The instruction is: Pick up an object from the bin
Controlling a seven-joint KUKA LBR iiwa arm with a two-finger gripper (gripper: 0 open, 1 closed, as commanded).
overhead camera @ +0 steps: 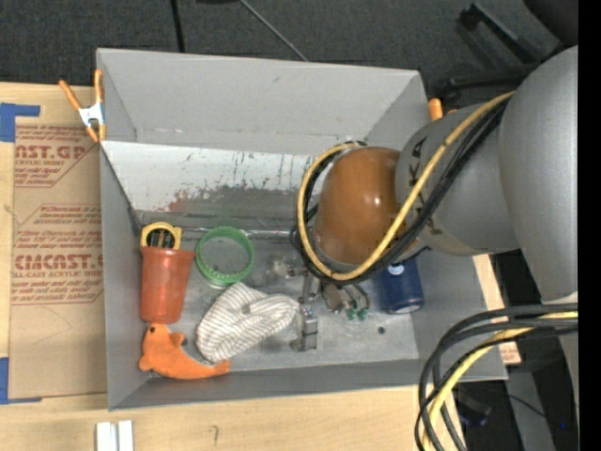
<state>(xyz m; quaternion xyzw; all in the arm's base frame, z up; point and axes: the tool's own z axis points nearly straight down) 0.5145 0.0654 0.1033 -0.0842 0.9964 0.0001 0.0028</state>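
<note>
Gripper (305, 332) — beside one striped cloth (242, 319)

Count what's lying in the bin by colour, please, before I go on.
Orange: 2, cup and toy
Green: 1, ring
White: 1, striped cloth
Blue: 1, container
Yellow: 1, small thing above the cup
Total: 6, leaving out a few bits too small to tell.

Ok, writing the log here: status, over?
Pincer down beside striped cloth's right end. Cloth not yet lifted. Blue can close by, green ring behind.
</note>
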